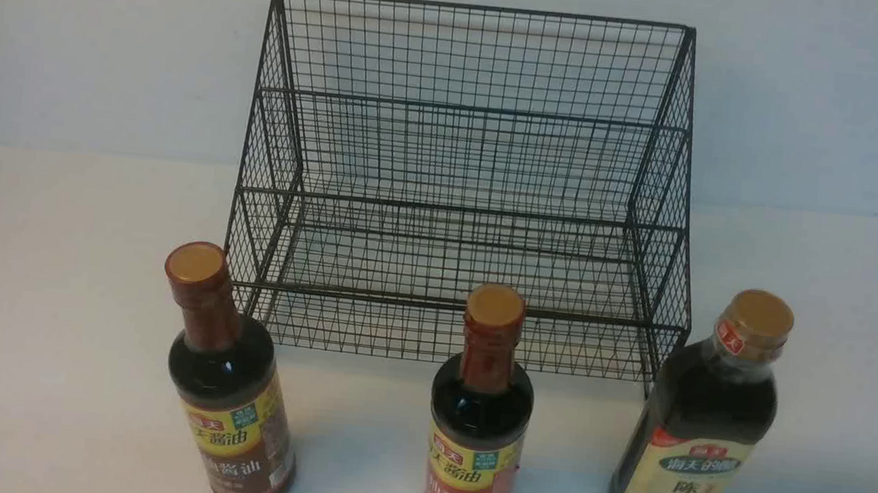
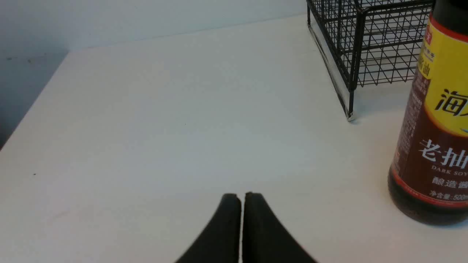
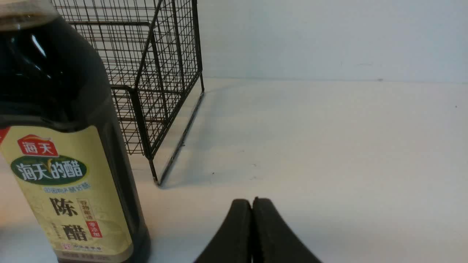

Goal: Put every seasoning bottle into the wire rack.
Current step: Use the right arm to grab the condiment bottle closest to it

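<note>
The black wire rack [image 1: 461,184] stands at the back middle of the white table, with both tiers bare. Three seasoning bottles stand upright in front of it: a slim left bottle [image 1: 232,388], a slim middle bottle [image 1: 478,427] and a broader cream-label bottle [image 1: 700,425] at the right. My left gripper [image 2: 241,195] is shut and empty, low over the table beside the left bottle [image 2: 431,138]. My right gripper [image 3: 252,201] is shut and empty beside the cream-label bottle [image 3: 69,146]. Neither gripper shows in the front view.
The rack's front corner post shows in the left wrist view [image 2: 351,73] and in the right wrist view [image 3: 146,138]. The table's left edge [image 2: 33,109] drops off to a dark gap. A pale wall stands behind the rack.
</note>
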